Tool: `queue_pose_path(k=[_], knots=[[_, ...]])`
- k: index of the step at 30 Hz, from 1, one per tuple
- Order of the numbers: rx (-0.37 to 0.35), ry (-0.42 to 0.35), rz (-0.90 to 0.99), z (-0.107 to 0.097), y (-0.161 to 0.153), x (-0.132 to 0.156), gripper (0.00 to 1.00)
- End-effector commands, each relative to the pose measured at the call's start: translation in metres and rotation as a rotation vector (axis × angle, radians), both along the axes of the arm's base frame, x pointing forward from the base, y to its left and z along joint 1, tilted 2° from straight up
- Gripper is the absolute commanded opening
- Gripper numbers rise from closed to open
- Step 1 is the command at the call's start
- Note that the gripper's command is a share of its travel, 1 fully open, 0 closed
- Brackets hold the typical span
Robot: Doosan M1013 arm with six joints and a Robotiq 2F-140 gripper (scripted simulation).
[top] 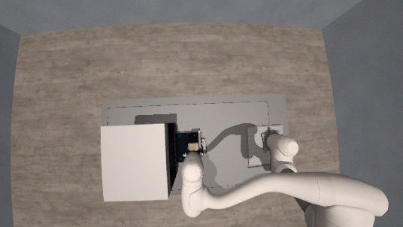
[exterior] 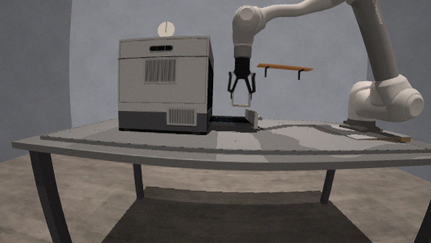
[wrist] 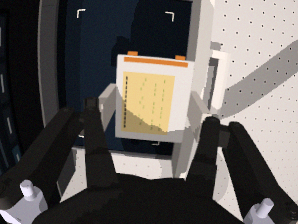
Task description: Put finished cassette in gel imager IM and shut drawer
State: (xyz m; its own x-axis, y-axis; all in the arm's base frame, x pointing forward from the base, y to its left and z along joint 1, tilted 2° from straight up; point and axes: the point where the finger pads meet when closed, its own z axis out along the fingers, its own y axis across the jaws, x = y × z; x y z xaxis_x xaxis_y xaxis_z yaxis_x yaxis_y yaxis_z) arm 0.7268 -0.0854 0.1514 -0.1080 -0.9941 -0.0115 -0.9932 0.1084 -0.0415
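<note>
My gripper [top: 194,147] [exterior: 241,104] [wrist: 152,98] is shut on the cassette FINISHED [top: 193,146] [exterior: 240,105] [wrist: 152,100], a white frame with a yellow gel window and an orange strip at one end. It hangs flat above the open drawer [top: 182,143] [exterior: 229,119] [wrist: 93,36] of the grey imager IM [top: 133,161] [exterior: 165,84]. The drawer's dark glass shows four white corner marks in the wrist view, two [wrist: 80,12] at the top and two lower down. The cassette sits over the near right part of the glass. The drawer's front panel [exterior: 252,117] [wrist: 201,43] points right.
The imager stands on the left of the grey deck [top: 229,113] [exterior: 241,141]. A pale plate [top: 253,150] [exterior: 362,134] lies on the deck at the right under the arm's base. A wooden shelf [exterior: 285,67] hangs on the back wall.
</note>
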Motion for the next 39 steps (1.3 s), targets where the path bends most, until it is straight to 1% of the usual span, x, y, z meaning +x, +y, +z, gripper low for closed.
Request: queue_pose_path(k=[1,13,39], knots=[[0.0,0.0,0.0,-0.001,0.0,0.003,0.1],[0.0,0.0,0.0,-0.005,-0.001,0.011,0.1],[0.0,0.0,0.0,-0.03,-0.003,0.028,0.1]])
